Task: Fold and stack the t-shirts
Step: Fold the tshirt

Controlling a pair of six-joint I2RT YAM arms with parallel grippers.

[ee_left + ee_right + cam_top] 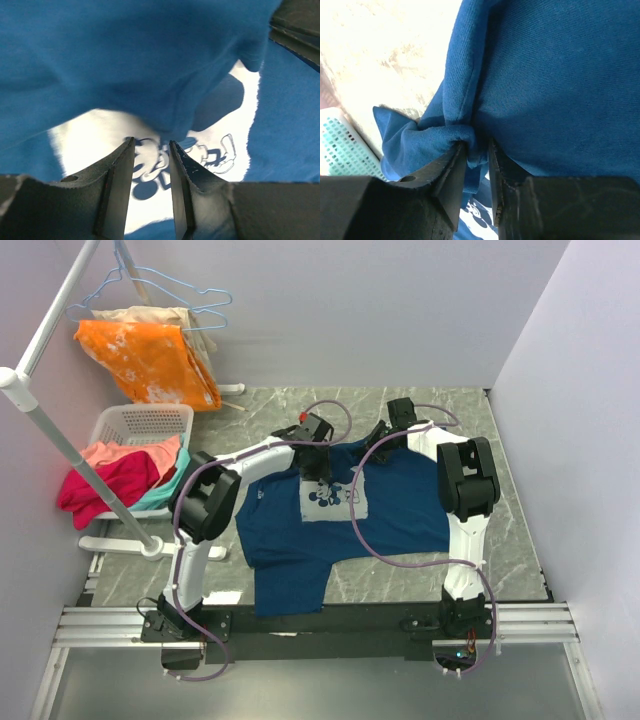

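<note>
T-shirt: blue, short-sleeved, 1 pc. Lies print-up at the centre of the table. Long axis runs approx. left-to-right. A sleeve points to the near edge, left of centre. The upper end points to the left, and a side edge to the far side, where both grippers are. A broad part spreads to the right. The far edge is bunched and lifted off the flat part.

Walls: plain white, on the left, far and right sides.

Table: grey marble-look top, with a black strip along the near edge.

Rack pole: white, slanting, far left. Carries an orange garment on a hanger.

Basket: white, perforated, left of the T-shirt. Holds pink, red and teal cloth that spills over its rim.

Print: pale square w/ blue cartoon figure, on the chest, just near of the left gripper.

Right gripper: at the T-shirt's far edge, right of the print. A bunched fold of cloth sits between the fingers, touching both, so it is pinching cloth.

Left gripper: over the print. Fingers are a narrow gap apart and a cloth fold hangs down to the tips. Can't tell if it is pinched.
</note>
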